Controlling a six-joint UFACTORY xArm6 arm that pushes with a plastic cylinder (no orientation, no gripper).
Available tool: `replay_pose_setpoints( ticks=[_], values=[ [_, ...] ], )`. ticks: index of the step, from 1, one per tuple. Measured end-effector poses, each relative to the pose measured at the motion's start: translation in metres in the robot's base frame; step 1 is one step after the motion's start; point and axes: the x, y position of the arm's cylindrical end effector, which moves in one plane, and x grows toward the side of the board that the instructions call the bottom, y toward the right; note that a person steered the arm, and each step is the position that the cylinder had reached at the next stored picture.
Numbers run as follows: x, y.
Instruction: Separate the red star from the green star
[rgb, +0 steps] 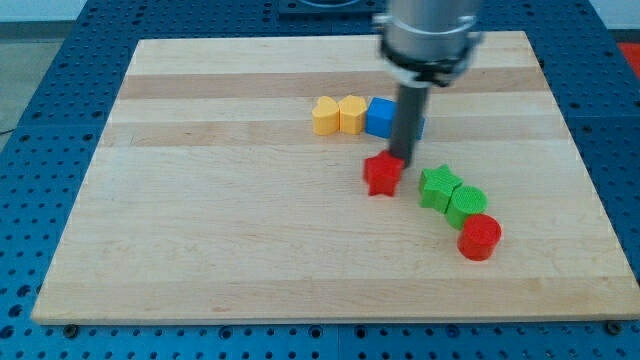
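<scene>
Wooden board (200, 250): pale, bare across the whole stretch to the view's left of my tip.
Yellow blocks (338, 114): two side by side, above and to the view's left of my tip, well clear of the work.
Blue block (380, 117): just above my tip, partly hidden behind the rod; its shape cannot be told.
Red star (382, 175): directly below my tip and slightly to its left, touching or nearly so.
My tip (399, 161): a plain rod end with no jaws, so nothing opens or closes and nothing is held; it sits at the red star's upper right edge.
Green star (439, 187): to the right of my tip and a little below, already a short gap from the red star.
Green round block (467, 204): touching the green star on its lower right.
Red round block (480, 237): furthest down and right, touching the green one.
Step in hand: I judge the push should run down and left, through the star's middle so it does not spin off, away from the green cluster.
</scene>
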Motion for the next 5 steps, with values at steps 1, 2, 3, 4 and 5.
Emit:
replay_pose_setpoints(
  ticks=[1, 2, 3, 4, 5],
  values=[
    [0.006, -0.079],
    [0.001, -0.075],
    [-0.009, -0.033],
    [-0.007, 0.008],
    [0.012, 0.002]
  ],
)
